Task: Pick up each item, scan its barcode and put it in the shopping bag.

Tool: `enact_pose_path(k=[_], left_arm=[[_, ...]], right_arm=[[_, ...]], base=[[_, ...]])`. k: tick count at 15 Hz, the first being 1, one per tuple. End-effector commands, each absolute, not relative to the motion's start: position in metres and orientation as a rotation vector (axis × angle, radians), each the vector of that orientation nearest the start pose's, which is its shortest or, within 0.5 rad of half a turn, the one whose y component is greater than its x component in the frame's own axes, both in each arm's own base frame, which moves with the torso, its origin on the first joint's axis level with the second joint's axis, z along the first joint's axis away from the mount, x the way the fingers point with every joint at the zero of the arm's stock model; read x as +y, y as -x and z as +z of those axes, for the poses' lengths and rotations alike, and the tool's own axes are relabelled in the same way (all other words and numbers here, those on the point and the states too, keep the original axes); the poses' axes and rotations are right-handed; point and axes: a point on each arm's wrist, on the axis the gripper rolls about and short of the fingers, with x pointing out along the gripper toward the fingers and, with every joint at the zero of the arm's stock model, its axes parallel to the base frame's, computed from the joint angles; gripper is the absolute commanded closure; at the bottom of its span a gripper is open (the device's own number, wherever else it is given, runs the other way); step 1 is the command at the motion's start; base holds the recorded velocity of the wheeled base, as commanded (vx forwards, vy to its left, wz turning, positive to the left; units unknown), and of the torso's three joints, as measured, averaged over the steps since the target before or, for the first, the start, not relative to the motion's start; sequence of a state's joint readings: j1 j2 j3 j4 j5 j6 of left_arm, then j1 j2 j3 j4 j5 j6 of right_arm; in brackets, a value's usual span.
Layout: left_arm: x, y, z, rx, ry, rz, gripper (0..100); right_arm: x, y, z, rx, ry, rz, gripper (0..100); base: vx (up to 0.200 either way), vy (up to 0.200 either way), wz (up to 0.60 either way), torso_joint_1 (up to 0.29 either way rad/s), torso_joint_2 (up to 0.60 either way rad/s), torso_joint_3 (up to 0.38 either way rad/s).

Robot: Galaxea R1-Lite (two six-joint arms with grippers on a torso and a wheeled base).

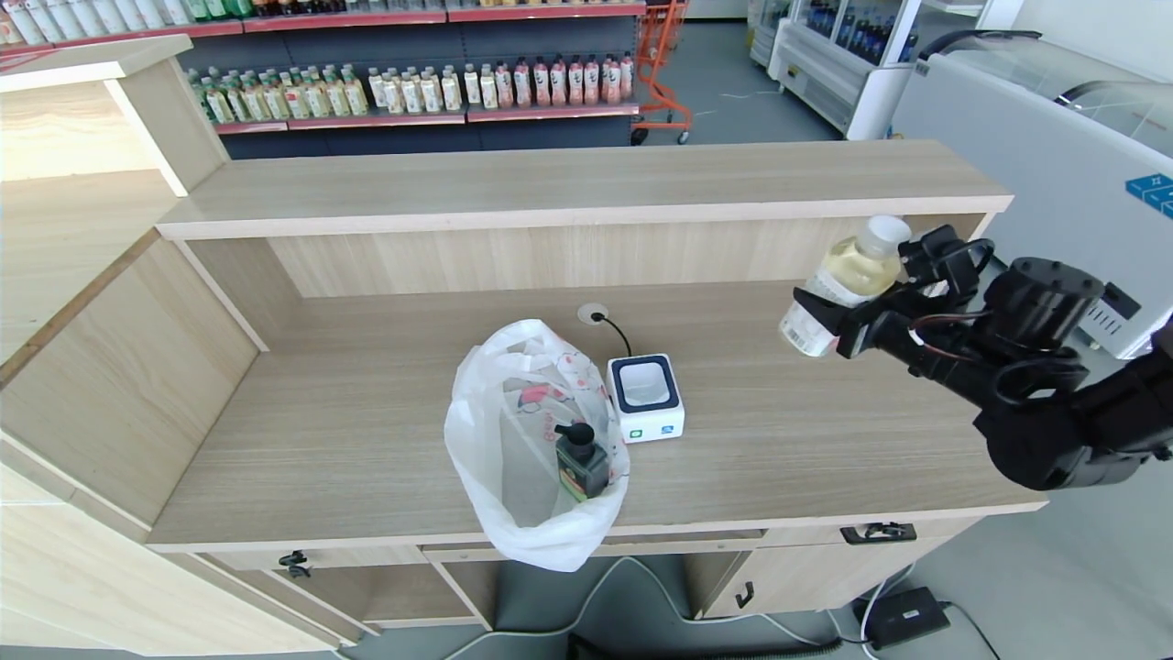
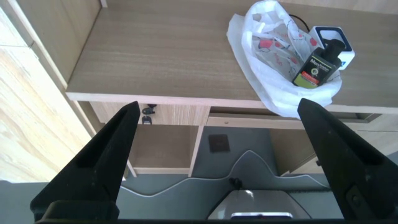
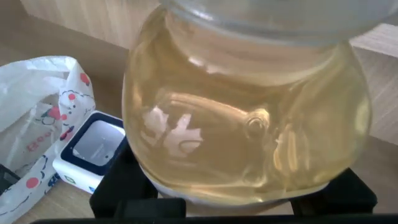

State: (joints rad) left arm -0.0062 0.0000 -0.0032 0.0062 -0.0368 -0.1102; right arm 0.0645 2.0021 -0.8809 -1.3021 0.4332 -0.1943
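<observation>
My right gripper [image 1: 857, 307] is shut on a clear bottle of pale yellow drink [image 1: 838, 286], held tilted in the air above the counter's right end. In the right wrist view the bottle [image 3: 242, 118] is very close to the camera. The white shopping bag [image 1: 527, 440] stands open at the counter's front edge, with a dark pump bottle [image 1: 580, 461] inside it. Beside the bag sits the white barcode scanner [image 1: 645, 396], left of and below the held bottle. My left gripper [image 2: 217, 162] hangs open off the counter's front, over the floor, with the bag [image 2: 273, 56] farther off.
The wooden counter [image 1: 385, 403] has a raised back ledge [image 1: 577, 188] and a side wall on the left. The scanner's cable runs to a hole [image 1: 593, 314] behind it. Drawers and handles lie under the front edge. Shelves of bottles and freezers stand beyond.
</observation>
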Motion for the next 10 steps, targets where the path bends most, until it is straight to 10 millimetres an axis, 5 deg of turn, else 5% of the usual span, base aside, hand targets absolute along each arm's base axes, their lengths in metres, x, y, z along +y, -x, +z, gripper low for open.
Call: enact_pose_path(k=[1, 5, 10], left_arm=[[-0.001, 0.023, 0.076, 0.005, 0.110, -0.043, 0], [-0.001, 0.023, 0.076, 0.007, 0.111, -0.043, 0], [-0.001, 0.023, 0.076, 0.005, 0.110, -0.043, 0]], right_arm=[[-0.003, -0.309, 0.180, -0.187, 0.277, 0.342, 100], [-0.041, -0.283, 0.185, -0.183, 0.464, 0.191, 100], [-0.059, -0.270, 0.190, -0.185, 0.574, 0.109, 100]], base=[[0.000, 0.000, 0.00, 0.000, 0.00, 0.000], [0.000, 0.000, 0.00, 0.000, 0.00, 0.000], [0.000, 0.000, 0.00, 0.000, 0.00, 0.000]])
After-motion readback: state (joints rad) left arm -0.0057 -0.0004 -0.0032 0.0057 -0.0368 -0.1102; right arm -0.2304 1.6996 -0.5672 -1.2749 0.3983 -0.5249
